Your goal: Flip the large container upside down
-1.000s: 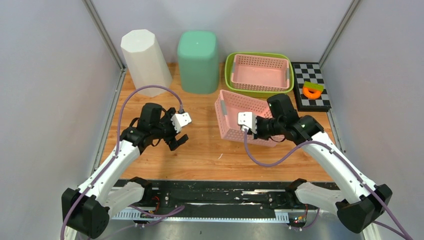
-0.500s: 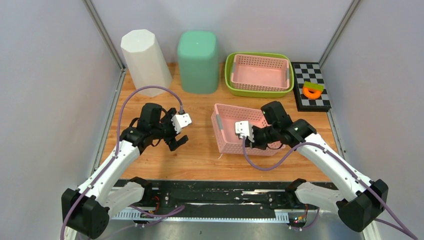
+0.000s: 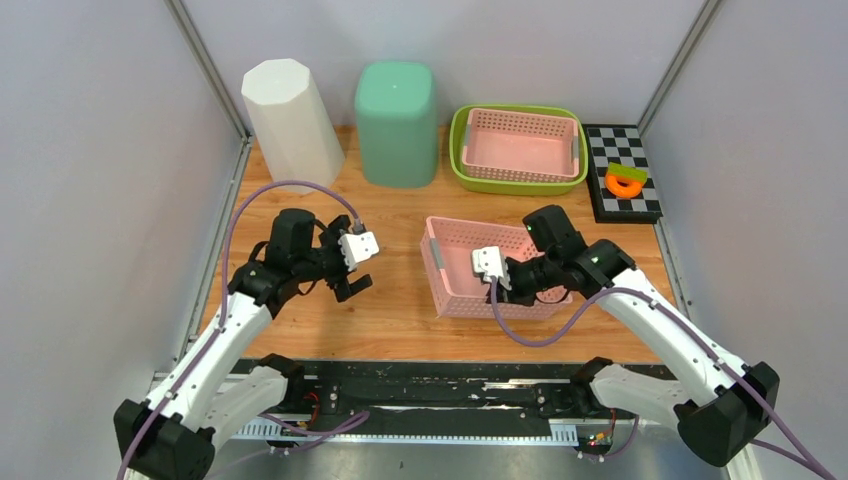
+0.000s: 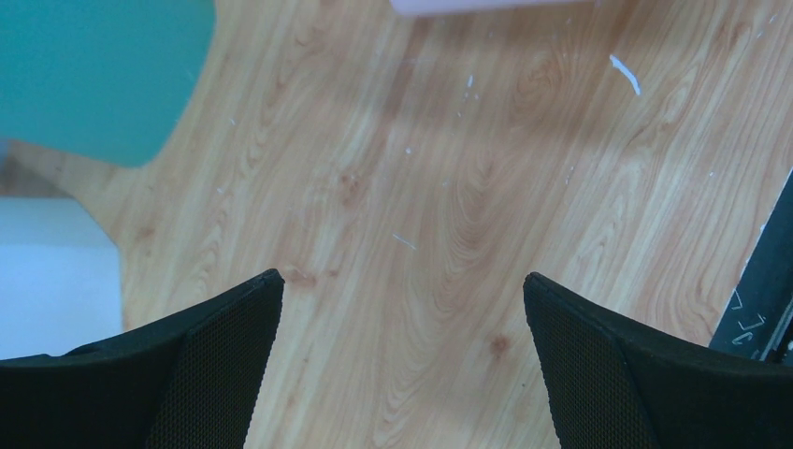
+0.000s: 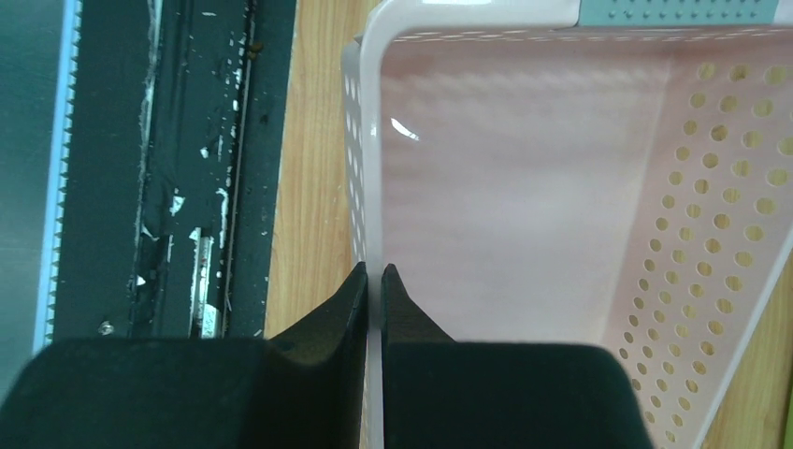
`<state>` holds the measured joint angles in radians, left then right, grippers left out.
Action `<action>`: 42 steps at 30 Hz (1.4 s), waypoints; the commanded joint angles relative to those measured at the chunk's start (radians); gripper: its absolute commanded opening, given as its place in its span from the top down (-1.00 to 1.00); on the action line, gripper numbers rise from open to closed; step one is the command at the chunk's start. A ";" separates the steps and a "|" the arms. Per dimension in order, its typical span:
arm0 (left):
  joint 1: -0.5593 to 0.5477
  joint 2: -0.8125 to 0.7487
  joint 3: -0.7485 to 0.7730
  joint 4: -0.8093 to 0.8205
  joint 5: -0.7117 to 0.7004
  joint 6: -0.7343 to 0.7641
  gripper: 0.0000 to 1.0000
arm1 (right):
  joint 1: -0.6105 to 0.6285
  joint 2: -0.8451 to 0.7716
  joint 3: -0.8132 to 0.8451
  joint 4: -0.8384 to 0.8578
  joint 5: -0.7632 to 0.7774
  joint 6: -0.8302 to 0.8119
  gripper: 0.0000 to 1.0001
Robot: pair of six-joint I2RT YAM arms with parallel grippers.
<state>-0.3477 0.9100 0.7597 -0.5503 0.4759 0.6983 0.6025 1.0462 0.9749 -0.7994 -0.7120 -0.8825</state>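
A pink perforated basket (image 3: 455, 275) is held in the air above the wooden table right of centre, with its opening up. My right gripper (image 3: 514, 290) is shut on the basket's near long wall. In the right wrist view the two fingers (image 5: 372, 281) clamp the thin rim (image 5: 372, 140) between them, and the basket's inside (image 5: 524, 187) is empty. My left gripper (image 3: 352, 285) hangs open and empty over bare wood to the left of the basket. In the left wrist view (image 4: 402, 290) its jaws stand wide apart.
A white octagonal bin (image 3: 290, 115) and a green bin (image 3: 396, 122) stand at the back left, closed ends up. A green tray (image 3: 458, 150) holding a second pink basket (image 3: 518, 142) sits at the back. An orange ring (image 3: 625, 182) lies on a checkerboard (image 3: 612, 145) at the right.
The pink basket, already held in the air a second ago, has come a little lower and nearer the front, still off the table in the right gripper. The left arm shifted slightly.
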 commanded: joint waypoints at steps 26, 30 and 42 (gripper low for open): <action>-0.368 0.247 0.383 -0.176 0.092 0.441 -1.00 | 0.015 -0.028 0.100 -0.185 -0.210 -0.075 0.95; -0.417 0.292 0.411 -0.174 0.027 0.437 -1.00 | 0.014 -0.025 0.100 -0.189 -0.213 -0.080 0.95; -0.534 0.369 0.433 -0.167 -0.111 0.434 -0.79 | 0.014 -0.014 0.090 -0.189 -0.213 -0.089 0.95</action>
<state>-0.8558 1.2705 1.1763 -0.7071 0.4191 1.1240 0.6025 1.0313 1.0500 -0.9588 -0.8715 -0.9436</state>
